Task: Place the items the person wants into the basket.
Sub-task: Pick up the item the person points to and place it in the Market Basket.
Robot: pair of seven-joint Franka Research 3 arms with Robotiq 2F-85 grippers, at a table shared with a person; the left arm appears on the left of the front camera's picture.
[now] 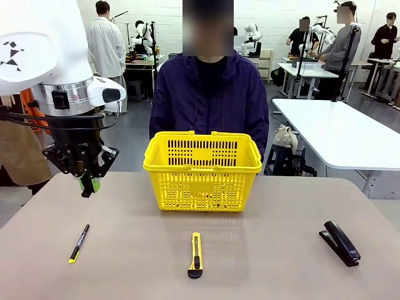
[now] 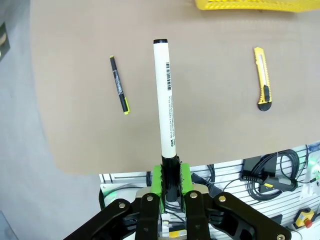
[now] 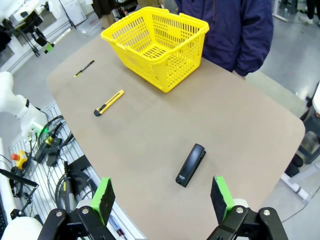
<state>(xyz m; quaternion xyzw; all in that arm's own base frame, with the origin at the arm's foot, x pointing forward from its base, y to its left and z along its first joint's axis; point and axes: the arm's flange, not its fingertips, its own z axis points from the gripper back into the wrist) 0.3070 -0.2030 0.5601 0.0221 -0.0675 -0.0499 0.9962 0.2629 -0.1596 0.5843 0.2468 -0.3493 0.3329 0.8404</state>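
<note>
**Aloft, the marker (image 2: pixel 165 100) sits clamped in the left gripper (image 2: pixel 170 179)**

Nearest on the table (image 1: pixel 262 275) lie the knife (image 1: pixel 195 254) in the middle, the pen (image 1: pixel 79 243) to the left and the stapler (image 1: pixel 340 242) to the right, all flat and well apart. The right gripper (image 3: pixel 162 197) hangs above the near side, its jaws spread wide and holding nothing. The left gripper pinches the marker's black end between its pads, white barrel sticking out, over the table's left side. Farther back the basket (image 1: pixel 203 164) stands upright, with the person (image 1: pixel 209 100) behind it.

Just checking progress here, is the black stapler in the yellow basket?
No, the black stapler lies on the table toward the robot's right side, well apart from the yellow basket.
</note>
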